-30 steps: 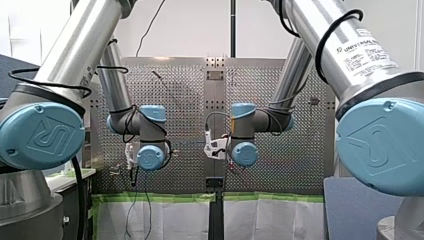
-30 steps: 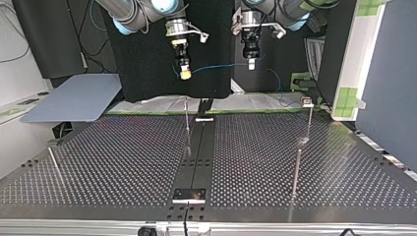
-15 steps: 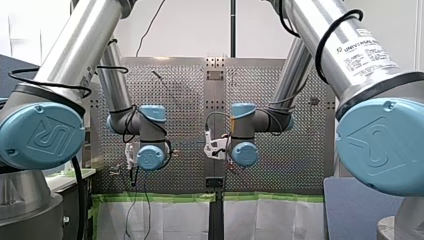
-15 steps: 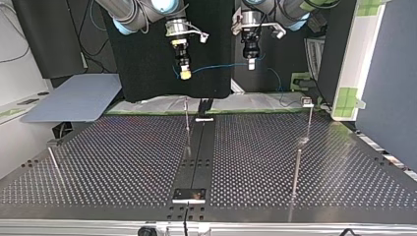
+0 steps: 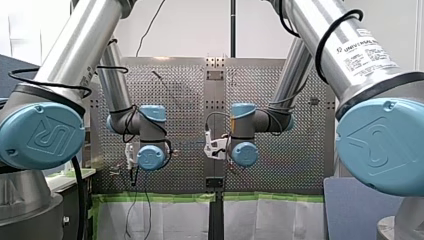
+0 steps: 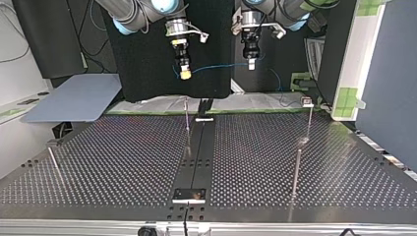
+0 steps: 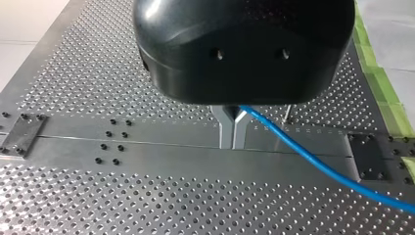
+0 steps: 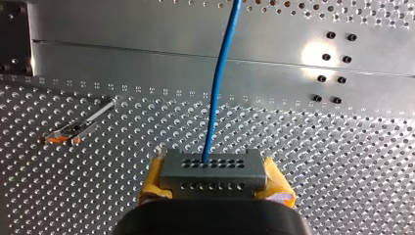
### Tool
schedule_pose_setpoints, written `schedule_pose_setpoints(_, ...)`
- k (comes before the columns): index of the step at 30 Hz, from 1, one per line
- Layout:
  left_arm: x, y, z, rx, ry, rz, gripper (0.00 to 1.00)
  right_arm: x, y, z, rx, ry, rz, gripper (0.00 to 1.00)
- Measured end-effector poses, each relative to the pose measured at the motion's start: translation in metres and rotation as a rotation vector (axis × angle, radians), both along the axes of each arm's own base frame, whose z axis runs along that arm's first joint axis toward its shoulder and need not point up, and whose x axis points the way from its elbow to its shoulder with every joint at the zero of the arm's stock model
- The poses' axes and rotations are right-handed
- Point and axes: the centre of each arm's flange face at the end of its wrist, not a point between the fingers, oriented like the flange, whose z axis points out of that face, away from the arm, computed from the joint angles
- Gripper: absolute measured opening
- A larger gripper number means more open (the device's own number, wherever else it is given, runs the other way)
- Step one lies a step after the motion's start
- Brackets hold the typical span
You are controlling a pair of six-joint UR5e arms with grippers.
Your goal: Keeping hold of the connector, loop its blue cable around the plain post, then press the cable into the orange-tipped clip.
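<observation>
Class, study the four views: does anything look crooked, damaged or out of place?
Nothing stands out. The right pincer holds the connector squarely between its yellow pads. The blue cable runs without kinks to the left pincer. The orange-tipped clip looks intact.

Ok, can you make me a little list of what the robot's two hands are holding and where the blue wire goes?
right gripper: shut on the connector, with yellow pads on either side
left gripper: metal fingers shut on the blue cable
blue cable: runs through the air from the connector to the left gripper, above the table
plain post: upright on the table, no cable around it yet
orange-tipped clip: on the table, no cable in it
</observation>
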Motion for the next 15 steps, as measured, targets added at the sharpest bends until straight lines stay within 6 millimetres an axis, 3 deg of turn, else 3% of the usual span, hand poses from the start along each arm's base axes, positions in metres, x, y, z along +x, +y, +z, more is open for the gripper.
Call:
schedule_pose_setpoints(5,0.000,0.000,0.000,0.000,-0.001,0.000,0.00,0.008,0.003,-0.005,0.010,0.014,0.028,0.00)
schedule_pose_setpoints(15,0.000,0.000,0.000,-0.001,-0.001,0.001,0.00,0.007,0.011,-0.056,0.089,0.095,0.059,0.00)
